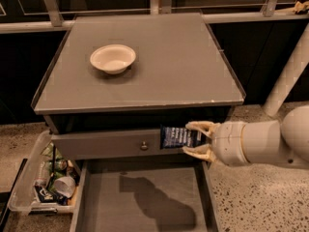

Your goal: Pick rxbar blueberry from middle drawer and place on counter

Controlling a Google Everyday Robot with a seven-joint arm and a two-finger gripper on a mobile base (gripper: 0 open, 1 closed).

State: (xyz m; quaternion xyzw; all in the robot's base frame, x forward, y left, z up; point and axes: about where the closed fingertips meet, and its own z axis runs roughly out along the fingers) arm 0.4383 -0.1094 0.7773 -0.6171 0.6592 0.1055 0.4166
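Across the upper centre, the counter [183, 66]: large, flat, square, matte grey, edged with a thin raised rim and slightly chipped along the front.

At the right edge, a thick, smooth, cream-coloured robot arm [260, 141], rounded like a tube, reaching in toward the middle of the frame.

At the bottom centre, pulled out, the middle drawer [104, 197]: wide, shallow, grey, with thin side walls and a flat floor crossed by a dark shadow.

Just above it, a closed grey drawer front [96, 145], a long plain strip with a small round knob [144, 146].

In the lower left, on speckled stone flooring [256, 197], a clear plastic bin [23, 190] of crumpled packaging.

Upper left on the counter, a white bowl [113, 58], round, shallow and smooth.

Right of the knob, the gripper [188, 138]: two pale curved fingers clamped from above and below on the rxbar blueberry [176, 137].

Small, flat, rectangular, in a dark navy wrapper with pale print; held level in front of the drawer front, below the counter's front edge and above the open drawer's rear. Touching the drawer front or not: impossible to tell.
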